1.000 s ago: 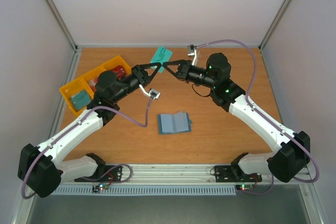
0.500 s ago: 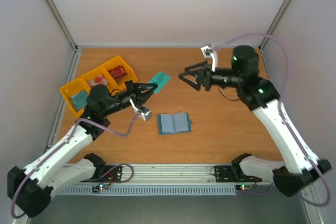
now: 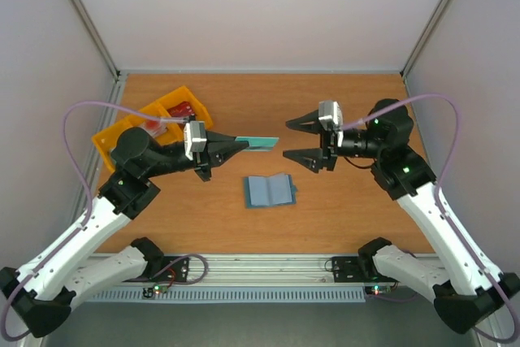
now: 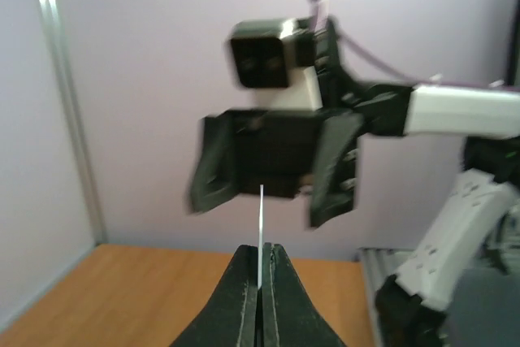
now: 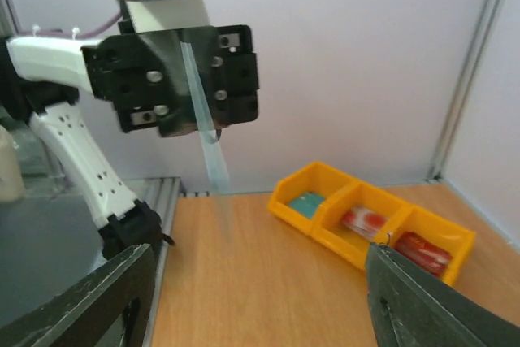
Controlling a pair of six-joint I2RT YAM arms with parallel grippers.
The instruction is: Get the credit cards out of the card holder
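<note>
A teal-green credit card (image 3: 262, 143) is held above the table, clamped at its left end by my shut left gripper (image 3: 237, 146). In the left wrist view the card (image 4: 261, 229) shows edge-on between the closed jaws (image 4: 260, 256). My right gripper (image 3: 299, 140) faces it from the right, open and empty, with the card's free end just short of its fingers. From the right wrist the card (image 5: 206, 140) hangs in front, just beyond my wide-apart fingers (image 5: 89, 302). The slate-blue card holder (image 3: 269, 190) lies open on the table below both grippers.
A yellow three-compartment tray (image 3: 108, 137) stands at the far left. In the right wrist view the tray (image 5: 325, 233) holds a teal card (image 5: 307, 203), a pinkish-red card (image 5: 366, 222) and a red item (image 5: 418, 251). Walls enclose the table on three sides.
The right gripper let go of the teal card, opened and drew back to the right. The left gripper carried the card nearer, towards the table's middle, and turned it nearly on edge.
</note>
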